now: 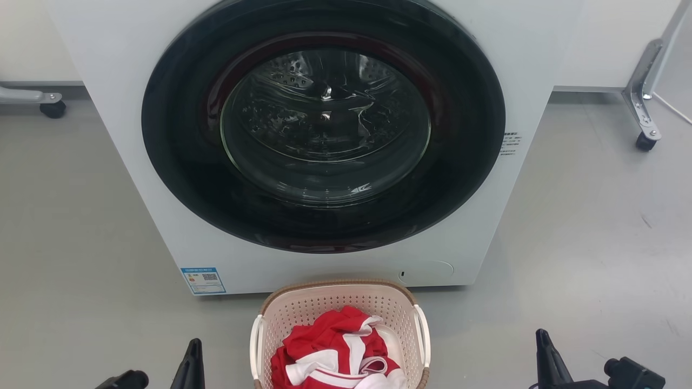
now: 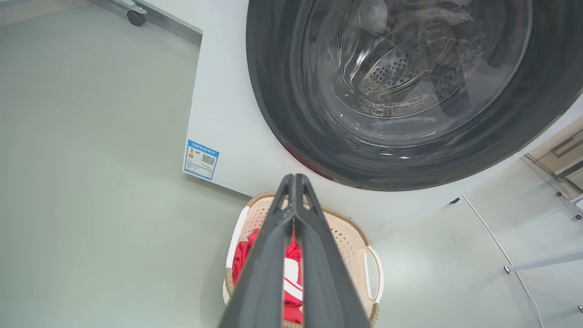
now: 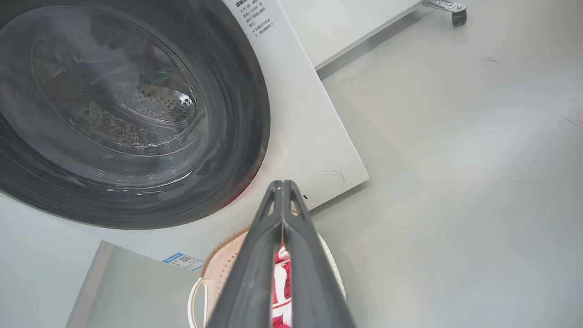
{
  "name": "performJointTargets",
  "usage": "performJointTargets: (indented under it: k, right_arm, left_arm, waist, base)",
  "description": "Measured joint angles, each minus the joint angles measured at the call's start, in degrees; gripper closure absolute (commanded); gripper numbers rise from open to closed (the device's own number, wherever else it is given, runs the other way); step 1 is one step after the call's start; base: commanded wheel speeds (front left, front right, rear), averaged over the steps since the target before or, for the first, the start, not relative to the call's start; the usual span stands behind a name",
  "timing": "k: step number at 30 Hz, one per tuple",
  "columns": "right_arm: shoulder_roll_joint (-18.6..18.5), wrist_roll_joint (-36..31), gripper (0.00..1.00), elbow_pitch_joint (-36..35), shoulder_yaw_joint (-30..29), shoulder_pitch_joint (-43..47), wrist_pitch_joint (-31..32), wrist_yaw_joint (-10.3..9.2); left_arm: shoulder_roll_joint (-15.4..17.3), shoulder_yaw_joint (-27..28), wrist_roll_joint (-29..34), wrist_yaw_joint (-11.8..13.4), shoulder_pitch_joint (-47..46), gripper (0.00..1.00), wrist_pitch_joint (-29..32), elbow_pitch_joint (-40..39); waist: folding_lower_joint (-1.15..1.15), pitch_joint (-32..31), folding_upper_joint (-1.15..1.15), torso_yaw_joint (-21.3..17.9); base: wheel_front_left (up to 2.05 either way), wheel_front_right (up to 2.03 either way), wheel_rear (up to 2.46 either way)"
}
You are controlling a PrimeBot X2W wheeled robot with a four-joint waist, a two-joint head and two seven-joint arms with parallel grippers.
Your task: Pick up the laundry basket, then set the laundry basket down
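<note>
Left gripper [image 2: 294, 180] and right gripper [image 3: 282, 184] are hovering fully closed and empty, flanking the laundry basket [image 1: 313, 310], which is sitting on the floor [image 1: 81, 243] against the washing machine [image 1: 108, 54]. It is probably light, rigid plastic; grasp the side handles [image 1: 421, 335].

The laundry basket [image 1: 324, 305] stands before the washing machine [image 1: 162, 189], clothes [image 1: 330, 335] inside (left gripper [image 1: 194, 346], right gripper [image 1: 540, 335] flanking it).

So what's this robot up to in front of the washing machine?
It is about to lift the laundry basket, which sits on the floor before the closed washing machine with red and white clothes inside. Its left gripper and right gripper hang shut on either side of the basket, touching nothing yet.
</note>
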Motion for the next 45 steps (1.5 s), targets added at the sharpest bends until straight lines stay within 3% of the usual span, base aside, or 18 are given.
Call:
performJointTargets:
  k: [45]
  right_arm:
    - [0.19, 35.3, 1.0, 0.41, -11.52, -3.81, 9.99, 6.8]
  left_arm:
    - [-1.72, 9.37, -35.56, -6.59, -4.72, 1.0, 9.66, 0.9]
  waist:
    - [0.0, 0.24, 0.0, -1.4]
  base:
    - [0.0, 0.0, 0.0]
